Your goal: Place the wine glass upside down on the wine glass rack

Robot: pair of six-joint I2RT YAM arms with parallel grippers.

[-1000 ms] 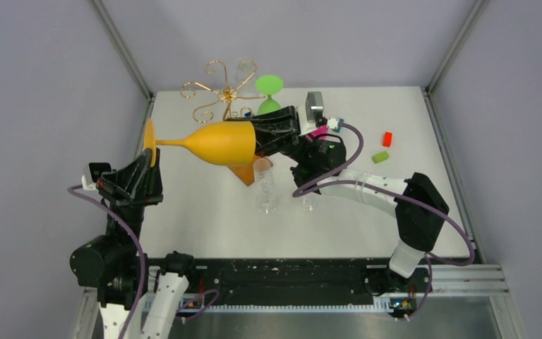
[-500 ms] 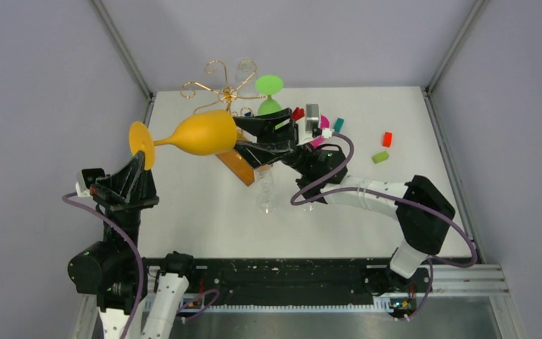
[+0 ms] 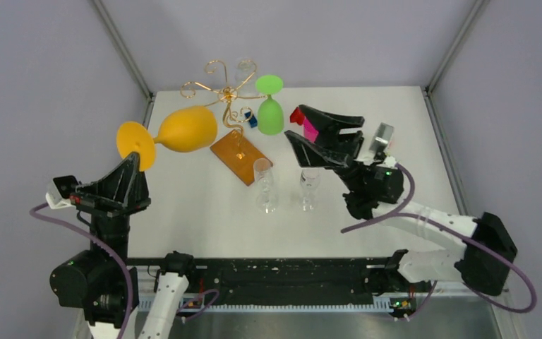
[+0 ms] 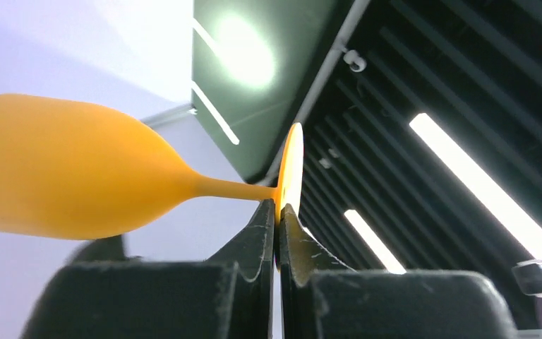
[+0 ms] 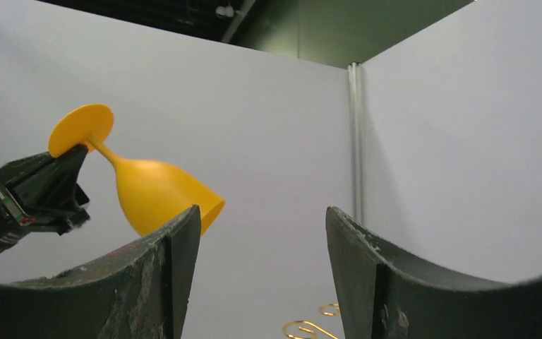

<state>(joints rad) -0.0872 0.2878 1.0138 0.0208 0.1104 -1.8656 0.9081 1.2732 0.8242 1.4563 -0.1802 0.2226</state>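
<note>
White counter [image 3: 423, 162] carries one wine glass rack [image 3: 238, 157], gold wire on a wooden base, far left. One orange wine glass [image 3: 187, 128] hangs tilted in the air left of it, bowl just beside the scroll arms; the left pincer [image 4: 277, 212] is clamped tight on the rim of its foot. The right pincer [image 5: 262, 226] hovers wide and empty, right of the rack. One green glass [image 3: 271, 113] sits foot-up by the stem. Two clear glasses [image 3: 265, 185] stand upright near the base.

Orange wine glass [image 3: 183, 129] on its side, aloft beside gold wire rack [image 3: 242, 157].
</note>
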